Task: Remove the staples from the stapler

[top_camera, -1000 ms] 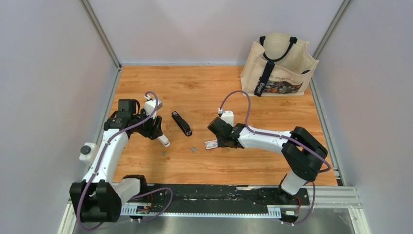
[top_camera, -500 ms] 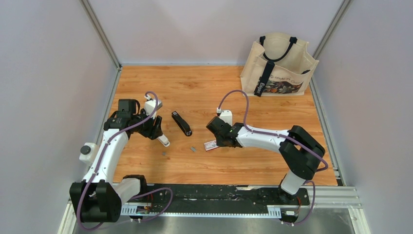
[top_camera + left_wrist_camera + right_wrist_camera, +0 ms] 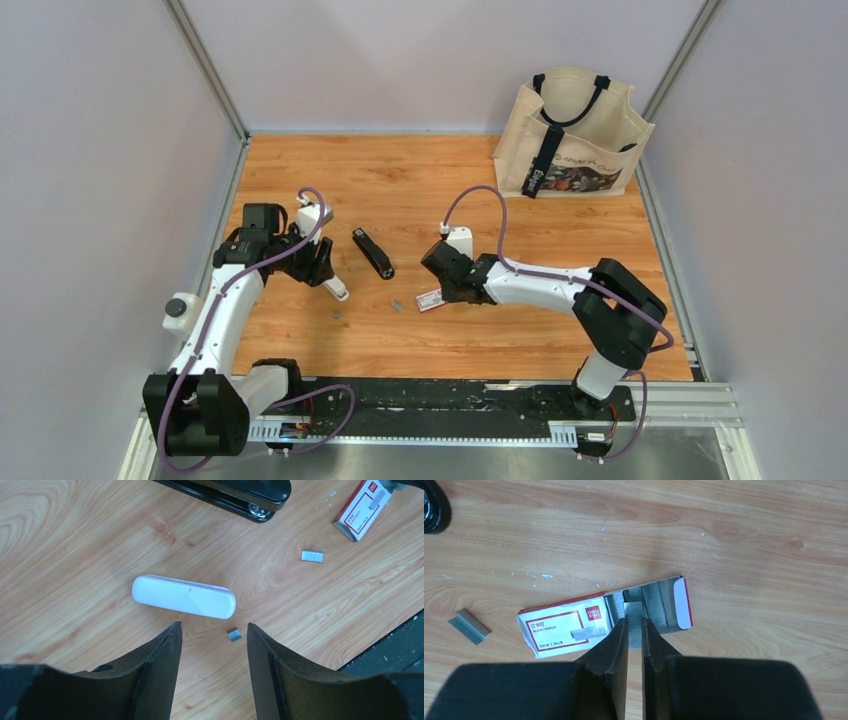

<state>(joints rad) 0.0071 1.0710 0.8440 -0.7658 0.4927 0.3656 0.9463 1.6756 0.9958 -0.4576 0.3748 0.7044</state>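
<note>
Staples point(image 3: 312, 556) outside the stapler point(image 3: 372, 252) number three grey strips. We count two loose on the counter point(image 3: 420, 180). A long strip point(image 3: 397, 305) lies just beside the box point(image 3: 564, 627). A short strip point(image 3: 233, 634) lies close to the white bar point(image 3: 183, 596). The held strip point(image 3: 634, 611) is the third. The right pincer point(image 3: 634, 622) has its fingers point(image 3: 616, 645) pressed against both sides of it, directly over the open end of the box. More staples sit packed inside that open end; we cannot count them.

One stapler, black, lies flat on the counter between the two arms, apart from both pincers. One box, red and white, lies flat with its end flap folded open.

One white bar, rounded at both ends, lies on the counter just ahead of the left pincer point(image 3: 212, 627), not touching it. The left pincer is spread apart and holds nothing. In the left wrist view, the short strip shows in the gap between its fingertips, on the counter below.

One tote bag point(image 3: 575, 130) stands at the far right corner, well apart from everything else.
</note>
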